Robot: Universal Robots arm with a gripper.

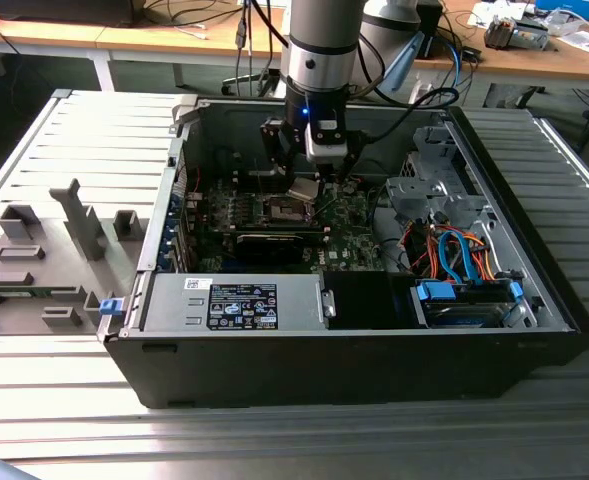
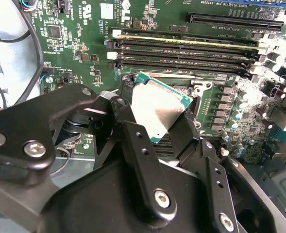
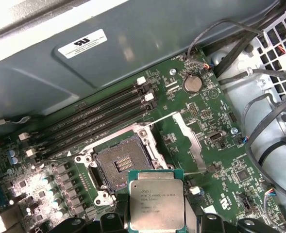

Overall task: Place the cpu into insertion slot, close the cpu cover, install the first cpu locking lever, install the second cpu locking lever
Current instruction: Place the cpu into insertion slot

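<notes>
The cpu [image 3: 156, 204] is a small square chip with a silver top and green edge, held between the black fingers [image 2: 128, 131] of my gripper [image 2: 155, 119], which is shut on it. In the exterior view the gripper [image 1: 307, 185] hangs inside the open computer case with the cpu [image 1: 304, 188] tilted just above the motherboard. The insertion slot [image 3: 119, 162] is a dark square socket with a silver rim, uncovered, close beside and below the chip. The cpu cover [image 3: 187, 138] stands raised at the socket's side. Thin wire levers [image 3: 84, 141] stick out near the socket.
Long black memory slots [image 3: 94, 119] run beside the socket. More memory slots lie in front of it, with the power supply [image 1: 234, 300] nearer still. Blue and orange cables [image 1: 454, 255] and a drive cage fill the exterior view's right. Grey fixtures [image 1: 34, 260] stand outside the case.
</notes>
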